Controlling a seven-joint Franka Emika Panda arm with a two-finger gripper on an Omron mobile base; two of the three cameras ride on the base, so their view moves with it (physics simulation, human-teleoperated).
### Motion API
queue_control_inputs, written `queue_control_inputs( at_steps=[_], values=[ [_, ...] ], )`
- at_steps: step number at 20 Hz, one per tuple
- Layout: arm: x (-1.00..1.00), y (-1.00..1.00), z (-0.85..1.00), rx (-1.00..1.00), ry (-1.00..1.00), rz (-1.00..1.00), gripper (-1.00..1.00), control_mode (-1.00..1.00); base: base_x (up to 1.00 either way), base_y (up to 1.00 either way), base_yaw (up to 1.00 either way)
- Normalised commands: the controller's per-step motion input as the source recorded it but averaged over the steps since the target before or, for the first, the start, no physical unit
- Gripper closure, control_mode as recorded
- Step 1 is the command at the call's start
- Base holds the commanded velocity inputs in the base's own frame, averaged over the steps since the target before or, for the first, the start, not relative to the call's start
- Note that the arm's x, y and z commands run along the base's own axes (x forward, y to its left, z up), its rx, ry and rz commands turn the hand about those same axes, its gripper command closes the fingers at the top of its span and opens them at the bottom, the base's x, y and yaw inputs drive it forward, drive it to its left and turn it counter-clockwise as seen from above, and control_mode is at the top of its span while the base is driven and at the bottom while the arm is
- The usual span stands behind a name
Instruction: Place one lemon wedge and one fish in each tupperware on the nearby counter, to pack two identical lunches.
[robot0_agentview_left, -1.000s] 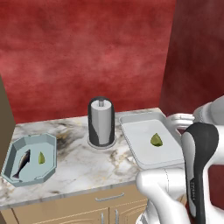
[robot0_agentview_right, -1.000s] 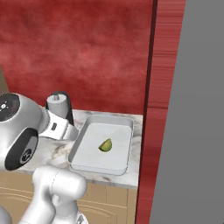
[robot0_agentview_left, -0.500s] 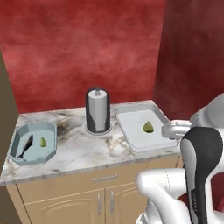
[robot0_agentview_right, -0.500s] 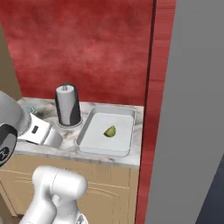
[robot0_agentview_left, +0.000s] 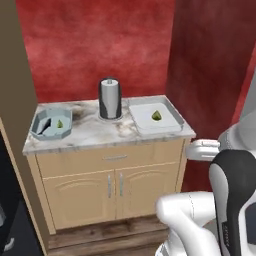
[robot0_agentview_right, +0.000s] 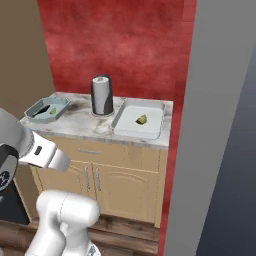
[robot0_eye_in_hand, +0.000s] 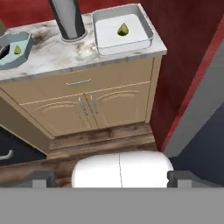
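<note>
Whole view shifted since a second ago: base backed away from white-grey marbled counter (robot0_agentview_left: 95, 134), cabinet doors now in sight.

Pale blue octagonal tray (robot0_agentview_left: 38, 131) holds dark fish (robot0_agentview_left: 45, 126) plus lemon wedge (robot0_agentview_left: 59, 123); white-grey rectangular tray (robot0_agentview_left: 169, 123) holds lemon wedge (robot0_agentview_left: 156, 116) alone.

Second fish likely next errand.

Fingers: spread or pressed, cannot tell; both trays well apart, far ahead in hand view.

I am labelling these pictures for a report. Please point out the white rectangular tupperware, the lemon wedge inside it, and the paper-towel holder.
white rectangular tupperware (robot0_agentview_left: 170, 122), left base view, on its right rim.
lemon wedge (robot0_agentview_left: 157, 116), left base view, on its green middle.
paper-towel holder (robot0_agentview_right: 101, 95), right base view, on its dark cylindrical side.
</note>
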Motion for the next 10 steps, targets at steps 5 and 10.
queue_control_inputs(
  at_steps=[5,10],
  values=[
    [0.00,0.00,0.00,0.00,0.00,0.00,-1.00,1.00,-1.00,0.10,0.14],
    [0.00,0.00,0.00,0.00,0.00,0.00,-1.00,1.00,-1.00,0.22,0.14]
  ],
)
